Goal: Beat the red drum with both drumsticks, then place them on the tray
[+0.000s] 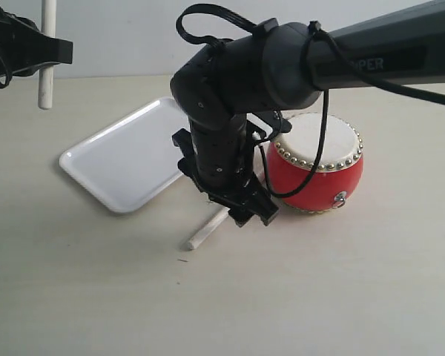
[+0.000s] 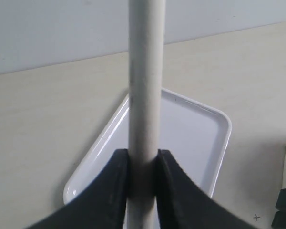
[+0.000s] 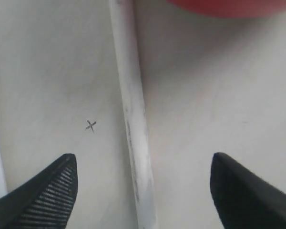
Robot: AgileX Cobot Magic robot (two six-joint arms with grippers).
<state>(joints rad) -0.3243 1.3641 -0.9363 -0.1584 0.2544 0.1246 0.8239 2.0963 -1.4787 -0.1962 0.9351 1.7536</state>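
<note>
The red drum (image 1: 316,162) with its cream skin and brass studs stands right of centre; its red edge (image 3: 229,7) shows in the right wrist view. One drumstick (image 1: 206,230) lies on the table between tray and drum. My right gripper (image 1: 246,209) hangs open just over it, and the stick (image 3: 133,119) runs between the wide-apart fingers without touching them. My left gripper (image 1: 44,52), high at the far left, is shut on the other drumstick (image 2: 145,81), held upright. The white tray (image 1: 130,156) lies left of the drum and appears below the held stick as the tray (image 2: 200,133).
The right arm's dark bulk (image 1: 252,67) reaches across the middle and hides part of the drum and tray. A small pen cross (image 3: 90,125) marks the pale tabletop beside the lying stick. A pale wall runs behind the table.
</note>
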